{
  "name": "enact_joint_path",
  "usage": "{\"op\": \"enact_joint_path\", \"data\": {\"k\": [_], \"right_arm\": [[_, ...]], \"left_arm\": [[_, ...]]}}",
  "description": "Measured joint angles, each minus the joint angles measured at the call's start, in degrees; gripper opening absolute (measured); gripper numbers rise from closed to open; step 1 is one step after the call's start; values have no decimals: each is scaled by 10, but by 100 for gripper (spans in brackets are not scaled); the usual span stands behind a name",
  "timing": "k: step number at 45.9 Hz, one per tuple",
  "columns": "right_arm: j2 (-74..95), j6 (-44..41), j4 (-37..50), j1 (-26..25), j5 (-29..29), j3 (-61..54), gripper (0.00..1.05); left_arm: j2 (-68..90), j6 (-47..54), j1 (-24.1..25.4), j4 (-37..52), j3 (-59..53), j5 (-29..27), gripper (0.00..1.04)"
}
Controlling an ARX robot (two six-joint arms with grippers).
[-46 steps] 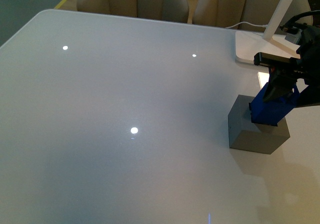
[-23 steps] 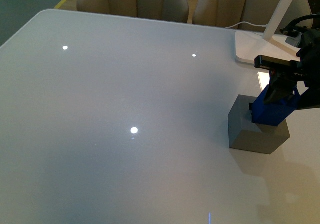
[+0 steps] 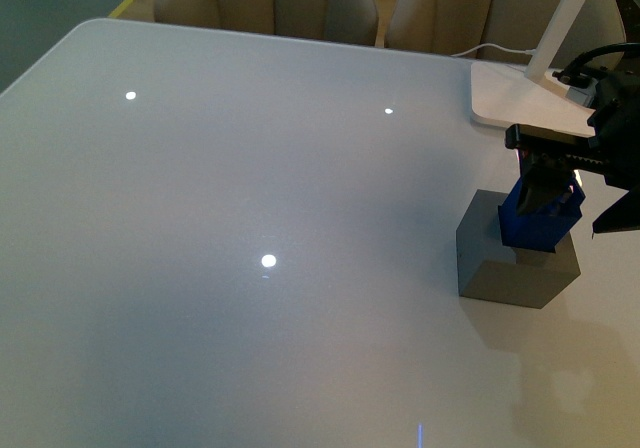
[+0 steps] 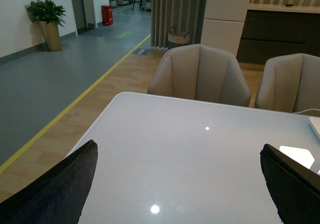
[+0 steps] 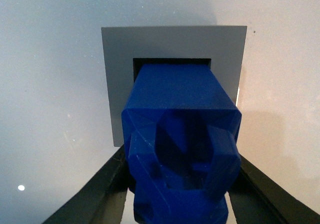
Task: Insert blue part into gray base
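We are in the insertion step itself. The right gripper (image 3: 546, 190) is opening around the blue part's looped top, one black finger (image 5: 97, 196) on each side, directly over the gray base (image 3: 508, 268). The base stands near the right edge of the bench (image 3: 250, 168), just short of the white lamp base (image 3: 500, 93) in the far right corner. In the right wrist view the part's lower end meets the square recess (image 5: 172, 61), with a thin dark strip of the opening showing on one side. We judge the part to be at the mouth or only a little way in, not seated, since most of its body stands above the cube's top face. From the front it seems to lean slightly, though we cannot be sure. The next move calls for squaring the part to the recess walls and pressing straight down, backing away only once it bottoms out. A skewed push could jam a corner or shove the loose cube along the bench. The left gripper (image 4: 177, 151) is spread and empty, elsewhere over the bench.
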Motion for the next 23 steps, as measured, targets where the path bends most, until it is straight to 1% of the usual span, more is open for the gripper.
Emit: {"op": "enact_joint_path", "data": {"k": [5, 14, 17, 20, 22, 23], "right_arm": [[0, 0, 2, -1, -1, 0, 97], [-33, -5, 23, -14, -16, -23, 96], [-60, -13, 43, -19, -1, -38, 96], [-103, -17, 71, -26, -12, -59, 96], [-137, -28, 94, -29, 1, -77, 96], [-169, -35, 119, -29, 14, -95, 96]], "left_arm": [[0, 0, 0, 0, 0, 0, 97], [0, 0, 0, 0, 0, 0, 97], [0, 0, 0, 0, 0, 0, 97], [0, 0, 0, 0, 0, 0, 97], [0, 0, 0, 0, 0, 0, 97], [0, 0, 0, 0, 0, 0, 97]]}}
